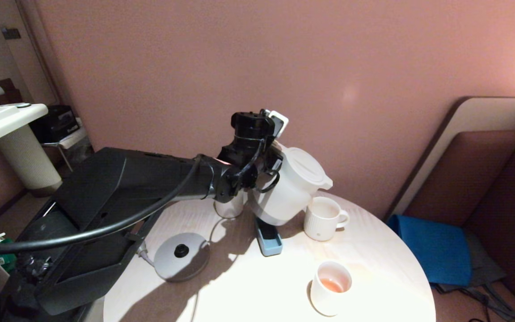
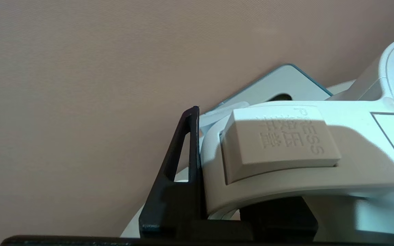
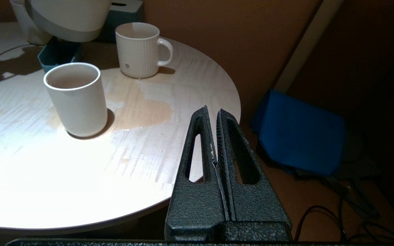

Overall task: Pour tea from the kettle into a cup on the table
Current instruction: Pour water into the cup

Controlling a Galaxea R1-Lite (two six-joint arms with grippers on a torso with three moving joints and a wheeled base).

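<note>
My left gripper [image 1: 267, 166] is shut on the handle [image 2: 279, 184] of the cream-white kettle [image 1: 291, 185] and holds it off the table [image 1: 248, 290]. The kettle is tilted, its spout [image 1: 327, 182] just above the rim of the ribbed white cup [image 1: 324, 219]. No stream of tea shows. One black finger [image 2: 191, 150] presses the side of the handle; the other is hidden under it. The cup [image 3: 139, 49] stands near the table's far edge. My right gripper [image 3: 214, 114] is shut and empty, parked off the table's right edge.
A smooth white cup [image 1: 331, 288] holding pale orange liquid stands near the front. A wet patch [image 3: 142, 109] lies beside it. A grey base disc [image 1: 181, 256], a blue box [image 1: 268, 240] and a ribbed tumbler [image 1: 230, 208] stand under the arm. A blue cloth [image 1: 432, 250] lies on the bench.
</note>
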